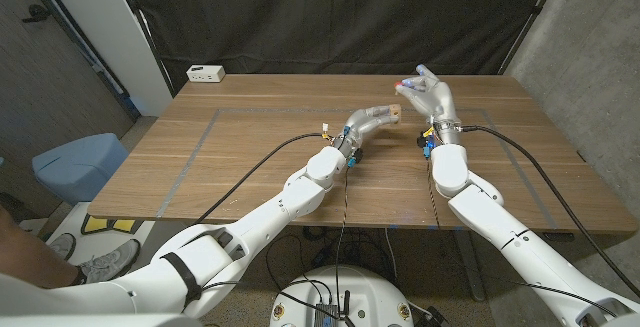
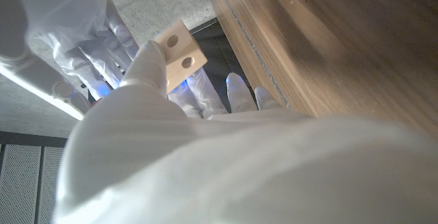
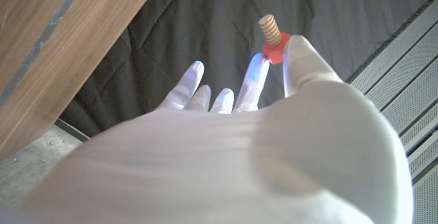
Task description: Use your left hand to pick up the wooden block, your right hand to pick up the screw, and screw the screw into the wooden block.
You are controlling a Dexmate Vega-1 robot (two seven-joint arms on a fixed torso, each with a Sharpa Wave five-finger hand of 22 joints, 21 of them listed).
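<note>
Both arms up, left hand [image 1: 372, 120] & right hand [image 1: 428, 95] pinching.

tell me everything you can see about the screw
The screw looks wooden: a pale tan threaded shaft with a blunt rounded tip on a red, roughly hexagonal head. The right hand pinches it by the head between fingertips, lifted off the table, shaft pointing away from the palm. In the head view it shows as a small red spot on the hand's side facing the wooden block, which the left hand holds. It has not entered the block.
</note>
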